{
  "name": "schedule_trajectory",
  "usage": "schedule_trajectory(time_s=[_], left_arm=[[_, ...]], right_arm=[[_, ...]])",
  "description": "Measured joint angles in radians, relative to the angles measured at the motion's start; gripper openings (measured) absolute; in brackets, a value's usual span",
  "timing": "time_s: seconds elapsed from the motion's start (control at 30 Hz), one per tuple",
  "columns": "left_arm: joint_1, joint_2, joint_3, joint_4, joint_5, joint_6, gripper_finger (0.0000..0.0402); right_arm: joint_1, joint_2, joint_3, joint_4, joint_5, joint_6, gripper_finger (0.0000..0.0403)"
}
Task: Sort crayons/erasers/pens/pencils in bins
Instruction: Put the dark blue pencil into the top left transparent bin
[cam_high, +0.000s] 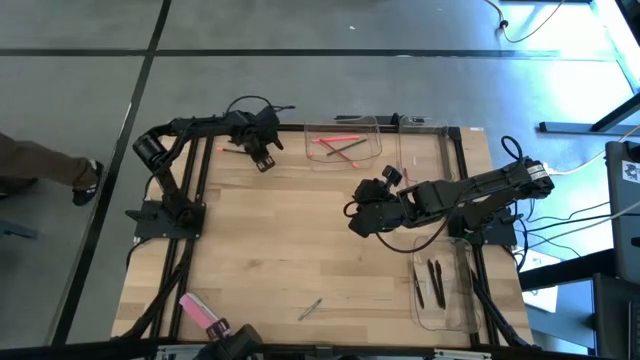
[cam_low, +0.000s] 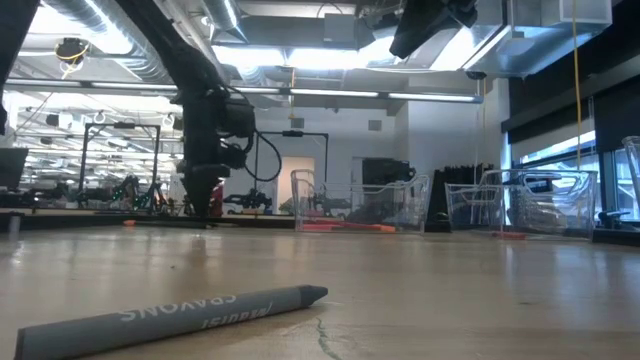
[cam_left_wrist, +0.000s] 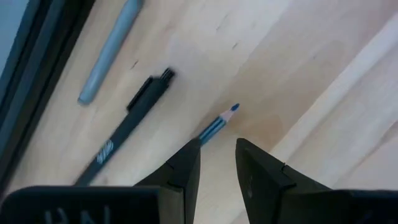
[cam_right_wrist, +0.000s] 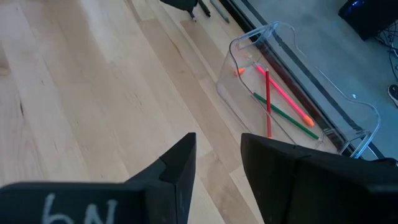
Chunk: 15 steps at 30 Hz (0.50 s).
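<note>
A: Where is the left hand (cam_high: 264, 160)?

B: Low over the surface (cam_high: 300, 250) near its far left corner, its two fingers (cam_left_wrist: 186, 165) parted with nothing between them. Just ahead of the fingertips lies a blue striped pencil (cam_left_wrist: 219, 122), and beside that a black pen (cam_left_wrist: 127, 124) and a grey crayon (cam_left_wrist: 112, 50), close to the surface's edge.

A: And the right hand (cam_high: 362, 222)?

B: It hangs above the middle of the surface, toward the right edge. Its fingers (cam_right_wrist: 180, 165) stand apart and hold nothing.

A: The bins?

B: One clear bin (cam_high: 343, 142) sits at the far edge, about midway along it. Inside lie a pink stick (cam_right_wrist: 283, 94), a red stick (cam_right_wrist: 268, 102) and a green stick (cam_right_wrist: 286, 117). A second clear bin (cam_high: 445, 285) stands near the near right corner with three dark sticks (cam_high: 428, 282) in it. From the low camera, clear tubs show at the far side, but I cannot tell how many.

A: The eraser?

B: A flat pink eraser (cam_high: 200, 310) lies at the near left corner.

A: Anything else loose?

B: A grey crayon near the near edge (cam_high: 310, 309), roughly midway along it, lying flat, well apart from both hands.
</note>
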Motion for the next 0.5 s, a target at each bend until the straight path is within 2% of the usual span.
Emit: schedule_trajectory(time_s=[0.1,0.23,0.5], left_arm=[[-0.005,0.018,0.000,0.012,0.004,0.064,0.0094],[-0.003,0.053,0.000,0.022,0.028,0.070,0.0094],[-0.014,0.076,0.003,0.061,-0.047,0.100,0.0094]], right_arm=[[0.000,0.000,0.000,0.000,0.000,0.000,0.0130],[0.000,0.000,0.000,0.000,0.000,0.000,0.0130],[0.000,0.000,0.000,0.000,0.000,0.000,0.0130]])
